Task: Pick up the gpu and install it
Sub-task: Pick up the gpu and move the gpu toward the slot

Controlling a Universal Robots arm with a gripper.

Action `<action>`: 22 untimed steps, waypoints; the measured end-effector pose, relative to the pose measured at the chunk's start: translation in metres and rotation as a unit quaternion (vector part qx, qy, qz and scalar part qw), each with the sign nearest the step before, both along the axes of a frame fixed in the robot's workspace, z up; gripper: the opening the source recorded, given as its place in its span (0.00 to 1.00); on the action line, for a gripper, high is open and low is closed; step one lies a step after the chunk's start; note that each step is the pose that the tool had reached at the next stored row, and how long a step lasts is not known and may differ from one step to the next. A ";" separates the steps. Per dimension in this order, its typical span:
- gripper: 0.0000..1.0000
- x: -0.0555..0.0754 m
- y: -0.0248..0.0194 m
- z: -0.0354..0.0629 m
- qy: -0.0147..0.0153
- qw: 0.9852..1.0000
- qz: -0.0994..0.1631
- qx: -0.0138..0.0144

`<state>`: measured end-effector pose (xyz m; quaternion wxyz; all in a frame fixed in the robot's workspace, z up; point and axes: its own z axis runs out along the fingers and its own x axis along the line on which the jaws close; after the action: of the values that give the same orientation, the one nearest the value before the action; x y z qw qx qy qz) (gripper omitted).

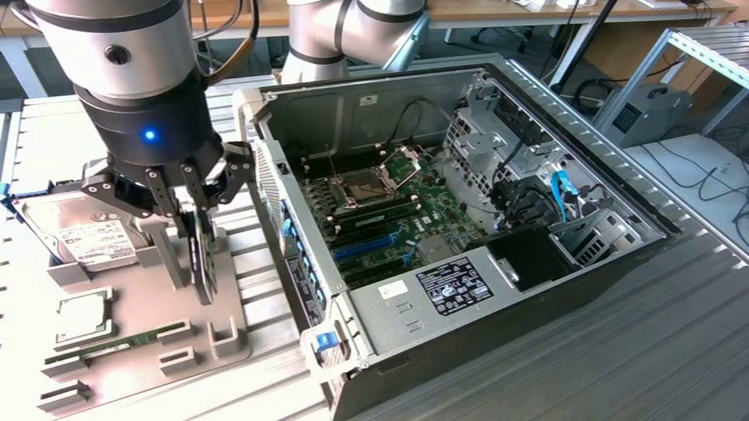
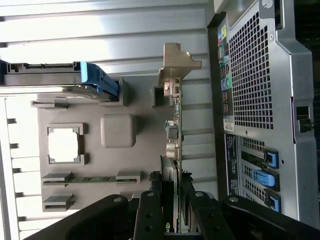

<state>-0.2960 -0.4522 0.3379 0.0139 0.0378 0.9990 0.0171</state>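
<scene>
While upright in the air above the gray tray (image 1: 153, 298), the gpu (image 2: 172, 125) pinched between nearly closed fingers (image 2: 149, 205) of the hand (image 2: 170, 184).

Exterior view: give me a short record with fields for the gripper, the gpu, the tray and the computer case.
gripper: above the parts tray, shut on the gpu
gpu: upright in the air above the tray, between the fingers
parts tray: holds a hard drive and a memory stick
computer case: open, on the exterior view's right of the tray
blue slots: no card in them
</scene>
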 end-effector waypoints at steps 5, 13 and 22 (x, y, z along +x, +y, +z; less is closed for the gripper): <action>0.26 0.000 0.0000 0.0044 0.000 1.000 0.000 0.000; 0.26 0.000 0.0000 0.0111 0.000 1.000 0.000 0.000; 0.26 0.000 0.0000 0.0179 0.000 1.000 0.000 0.000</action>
<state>-0.2960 -0.4522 0.3557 0.0139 0.0379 0.9990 0.0171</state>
